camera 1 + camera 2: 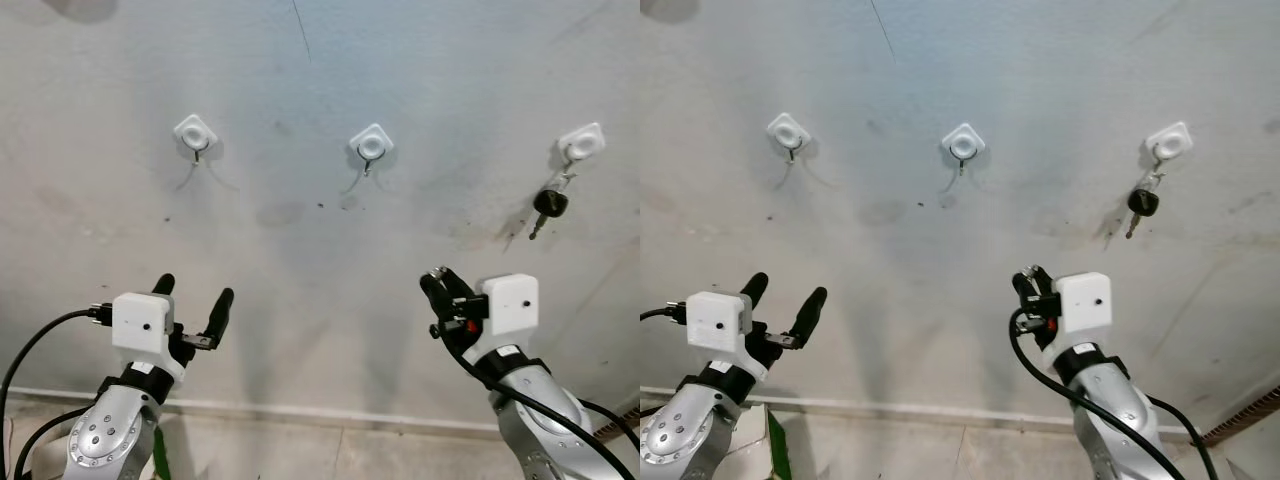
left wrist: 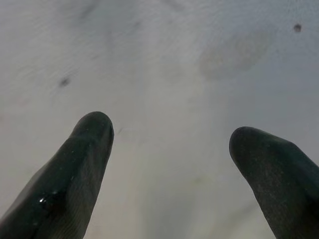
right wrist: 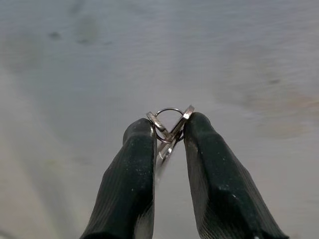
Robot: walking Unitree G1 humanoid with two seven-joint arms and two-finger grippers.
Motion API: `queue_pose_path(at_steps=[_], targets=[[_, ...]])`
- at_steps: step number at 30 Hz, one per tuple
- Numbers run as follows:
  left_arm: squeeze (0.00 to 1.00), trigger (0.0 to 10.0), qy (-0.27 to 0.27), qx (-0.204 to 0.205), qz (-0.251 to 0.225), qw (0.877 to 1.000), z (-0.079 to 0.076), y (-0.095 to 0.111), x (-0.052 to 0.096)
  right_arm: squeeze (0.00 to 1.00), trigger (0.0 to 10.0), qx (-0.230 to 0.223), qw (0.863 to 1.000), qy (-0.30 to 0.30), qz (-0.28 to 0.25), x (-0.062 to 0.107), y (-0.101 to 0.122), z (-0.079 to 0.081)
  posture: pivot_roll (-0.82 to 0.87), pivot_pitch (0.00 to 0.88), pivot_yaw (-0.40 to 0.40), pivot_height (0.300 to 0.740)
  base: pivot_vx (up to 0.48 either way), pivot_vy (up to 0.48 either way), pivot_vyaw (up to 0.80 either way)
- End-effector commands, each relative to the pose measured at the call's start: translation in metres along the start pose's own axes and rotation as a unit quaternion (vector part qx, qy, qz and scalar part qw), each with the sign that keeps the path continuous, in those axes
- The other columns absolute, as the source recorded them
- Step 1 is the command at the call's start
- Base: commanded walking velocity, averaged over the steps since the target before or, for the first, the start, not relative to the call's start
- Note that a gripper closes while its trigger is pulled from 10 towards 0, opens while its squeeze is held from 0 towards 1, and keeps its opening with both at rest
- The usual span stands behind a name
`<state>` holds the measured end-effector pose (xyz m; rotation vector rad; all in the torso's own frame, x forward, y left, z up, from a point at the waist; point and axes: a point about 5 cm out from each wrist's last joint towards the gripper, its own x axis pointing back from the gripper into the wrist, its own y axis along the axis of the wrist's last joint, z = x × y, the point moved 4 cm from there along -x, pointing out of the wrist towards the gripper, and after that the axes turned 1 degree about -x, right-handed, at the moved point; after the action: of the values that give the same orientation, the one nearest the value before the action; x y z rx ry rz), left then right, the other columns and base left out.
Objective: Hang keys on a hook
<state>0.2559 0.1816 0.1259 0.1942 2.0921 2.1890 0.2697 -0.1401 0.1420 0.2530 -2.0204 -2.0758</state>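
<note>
right tool [image 3: 168, 128] pinching key ring [image 3: 168, 124], below middle hook [image 1: 371, 146]. left tool [image 1: 195, 293] spread, raised near wall [image 1: 300, 80]. black-headed key [image 1: 548, 205] hangs on right hook [image 1: 581, 145].

Keys mostly out of sight in my right gripper [image 3: 168, 128]

I see just a ring and metal tips of the keys [image 3: 169, 125] between the fingers; the rest is hidden. Both arms are cut off by the lower picture edge.

Small silver metal key ring [image 3: 169, 128] held before a grey wall.
Three white diamond-shaped wall hooks [image 1: 371, 144]; rightmost carries a black-headed key [image 1: 548, 205].
</note>
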Motion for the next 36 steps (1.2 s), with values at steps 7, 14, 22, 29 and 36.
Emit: queue_pose_path(at_steps=[7,14,22,29,36], targets=[[0.0,10.0,-0.001,0.004,0.003,1.0,-0.003,-0.001,-0.001,0.0,10.0,0.007,1.0,-0.011,-0.002,0.001,0.002,-0.007,0.05,0.0,0.038,0.74,0.154,0.0,0.0],[0.0,10.0,0.001,-0.002,0.008,1.0,-0.004,-0.003,0.001,0.0,10.0,0.007,1.0,-0.009,-0.002,0.001,0.002,-0.006,0.05,0.0,0.037,0.74,0.0,0.0,0.0],[0.0,10.0,-0.03,-0.051,-0.013,0.998,-0.013,0.007,0.001,0.0,10.0,0.013,1.0,0.016,-0.016,-0.006,0.011,0.002,0.06,0.0,0.039,0.74,0.0,0.0,0.0],[0.0,10.0,-0.074,-0.08,-0.043,0.993,-0.023,0.019,0.0,0.0,10.0,0.014,0.997,0.073,-0.023,-0.011,0.021,0.012,0.06,0.0,0.046,0.74,0.0,0.0,0.0],[0.0,10.0,-0.112,-0.072,-0.058,0.989,-0.035,0.026,-0.007,0.0,10.0,0.008,0.991,0.124,-0.044,-0.019,0.038,0.026,0.07,0.0,0.05,0.74,0.0,0.0,0.0]])
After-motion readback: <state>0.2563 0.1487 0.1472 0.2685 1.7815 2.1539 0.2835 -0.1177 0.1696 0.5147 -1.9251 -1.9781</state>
